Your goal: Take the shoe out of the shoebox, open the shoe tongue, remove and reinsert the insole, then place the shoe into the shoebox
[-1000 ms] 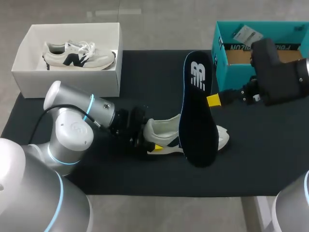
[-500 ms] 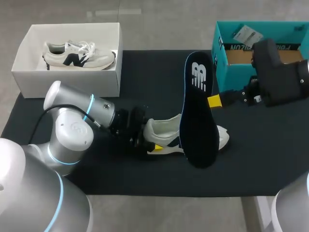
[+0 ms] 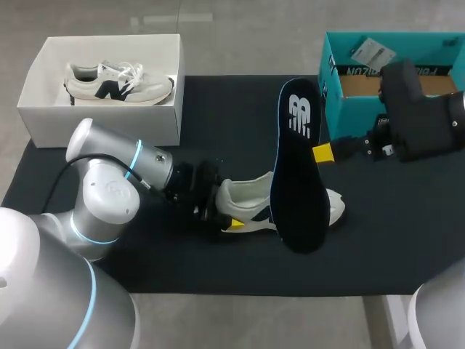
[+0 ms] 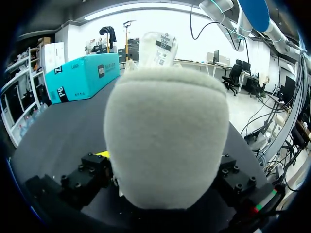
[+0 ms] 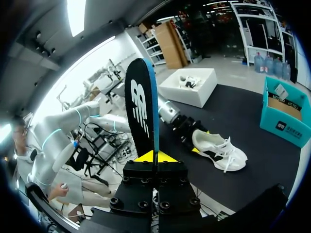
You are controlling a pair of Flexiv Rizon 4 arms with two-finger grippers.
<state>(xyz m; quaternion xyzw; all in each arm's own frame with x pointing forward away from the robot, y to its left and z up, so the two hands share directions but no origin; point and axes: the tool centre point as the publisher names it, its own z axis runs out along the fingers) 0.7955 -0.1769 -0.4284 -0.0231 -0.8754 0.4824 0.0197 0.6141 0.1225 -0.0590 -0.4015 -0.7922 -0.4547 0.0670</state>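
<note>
my right gripper (image 3: 322,152) pinched tight on insole (image 3: 296,167) mid-edge, insole upright over shoe (image 3: 251,206) | left gripper (image 3: 234,222) clamped on shoe's heel | insole likely light, thin, bendy: mid-edge hold suits, squeeze gently

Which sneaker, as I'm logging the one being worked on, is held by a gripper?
The sneaker on the black mat, gripped at its heel by the left gripper; the other sneaker lies untouched in the white shoebox.
</note>
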